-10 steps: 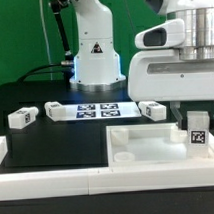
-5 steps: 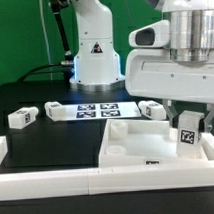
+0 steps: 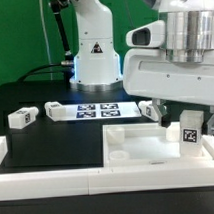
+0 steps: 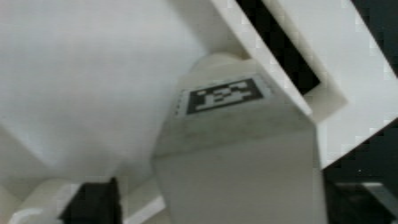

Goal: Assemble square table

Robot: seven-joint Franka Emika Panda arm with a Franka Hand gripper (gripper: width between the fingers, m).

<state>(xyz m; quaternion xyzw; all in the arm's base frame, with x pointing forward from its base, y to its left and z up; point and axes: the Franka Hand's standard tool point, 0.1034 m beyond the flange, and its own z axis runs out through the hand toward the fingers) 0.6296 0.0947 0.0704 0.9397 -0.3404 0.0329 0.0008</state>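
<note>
White plastic square tray-like tabletop (image 3: 147, 154), desk's near edge: one short white tagged block leg (image 3: 194, 135) upright in its near corner at the exterior view's right, apparently placed; two-finger gripper (image 3: 193, 122) astride it, jaws apart; three matching legs (image 3: 22, 118) (image 3: 55, 110) (image 3: 150, 110) loose on the desk, unfitted.

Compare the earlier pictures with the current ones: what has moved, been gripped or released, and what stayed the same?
The end effector shifted the leg slightly toward the exterior view's left, at a corner of the table top, then seems to have opened around it. The three loose legs and the marker board stayed put.
</note>
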